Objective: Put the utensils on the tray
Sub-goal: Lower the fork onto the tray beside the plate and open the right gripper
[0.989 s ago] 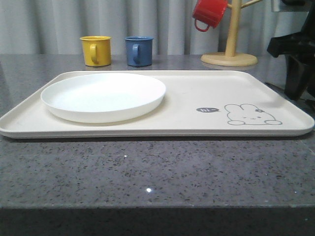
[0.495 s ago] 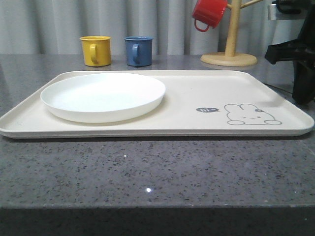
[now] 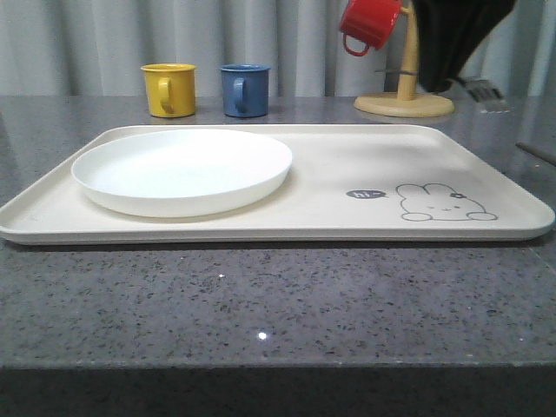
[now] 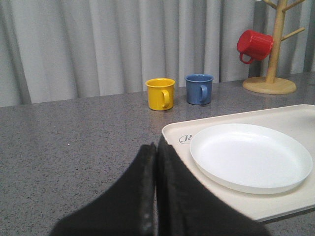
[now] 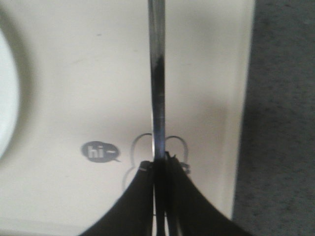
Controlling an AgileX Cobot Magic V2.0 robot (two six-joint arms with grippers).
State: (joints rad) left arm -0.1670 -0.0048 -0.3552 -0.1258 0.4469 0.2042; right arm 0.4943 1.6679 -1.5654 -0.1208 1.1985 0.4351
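The right gripper (image 5: pixel 158 169) is clamped on a silver utensil (image 5: pixel 156 73), seen edge-on above the tray (image 5: pixel 59 73), over the rabbit drawing (image 3: pixel 445 203) and inside the tray's right rim. In the front view, fork tines (image 3: pixel 486 92) project behind the tray's far right corner, beside the wooden mug tree (image 3: pixel 405 97). The left gripper (image 4: pixel 155 162) has its fingers pressed together, holding nothing, above bare counter (image 4: pixel 74 142) off the tray's left edge. The white plate (image 3: pixel 182 168) occupies the tray's left half; the right half lies open.
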